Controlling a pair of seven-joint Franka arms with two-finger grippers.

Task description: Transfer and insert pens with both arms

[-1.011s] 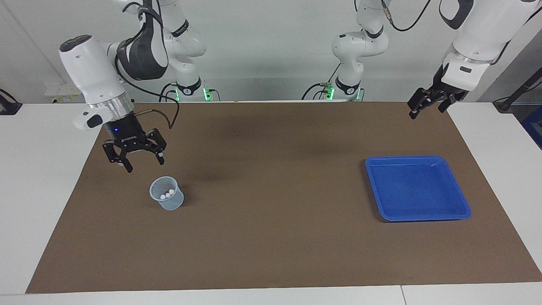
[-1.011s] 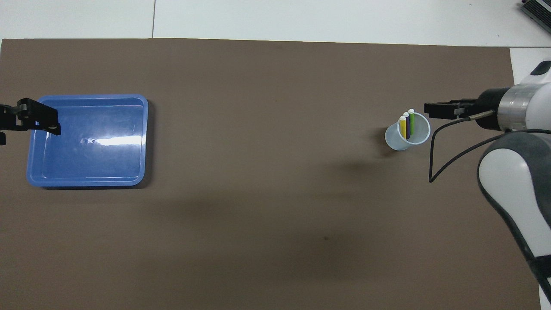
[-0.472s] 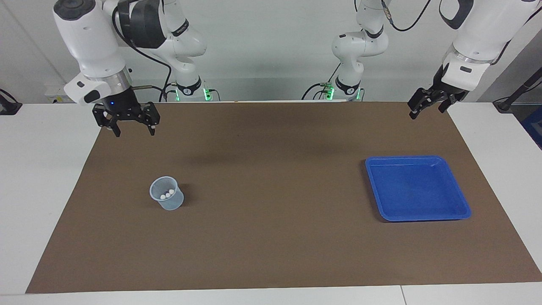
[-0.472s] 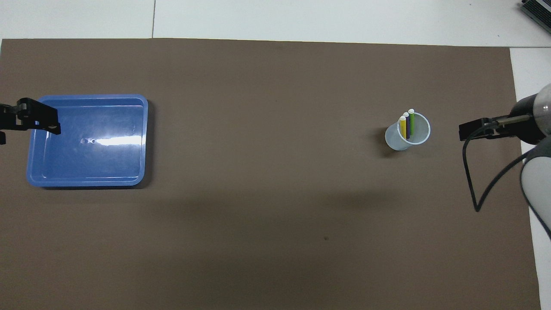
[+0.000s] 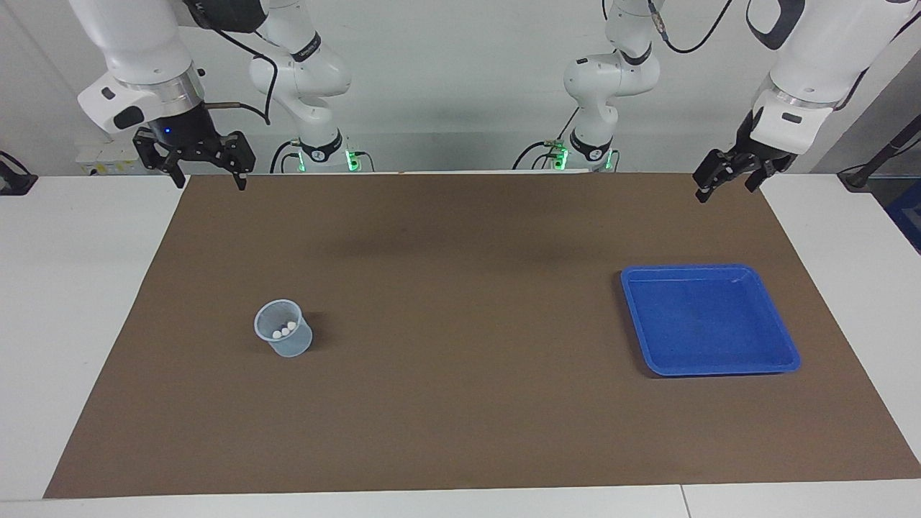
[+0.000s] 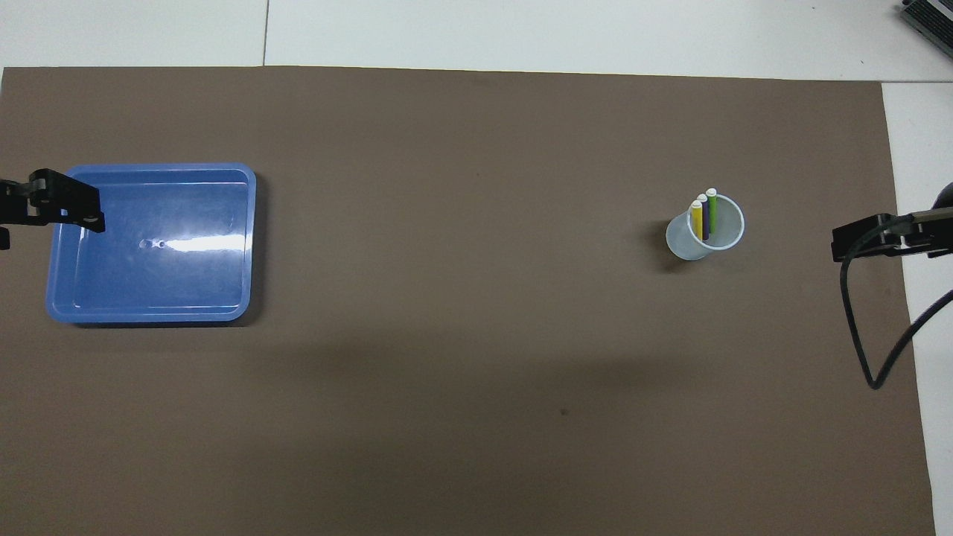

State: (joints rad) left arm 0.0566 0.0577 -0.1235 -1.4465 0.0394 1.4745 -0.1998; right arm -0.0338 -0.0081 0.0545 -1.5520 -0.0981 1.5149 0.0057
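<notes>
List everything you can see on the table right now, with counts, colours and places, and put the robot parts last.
cup: one, clear plastic, on the mat toward the right arm's end of the table, upright.
pens: three, yellow, purple and green with white caps, standing together in the cup.
tray: one, blue, on the mat toward the left arm's end of the table, nothing in it.
mat: one, brown, covering most of the white table.
arm bases: two, white and green-lit, at the robots' edge of the table.
right gripper: one, black, open and holding nothing, raised over the mat's edge at its own end.
left gripper: one, black, open and holding nothing, waiting raised over the tray.
</notes>
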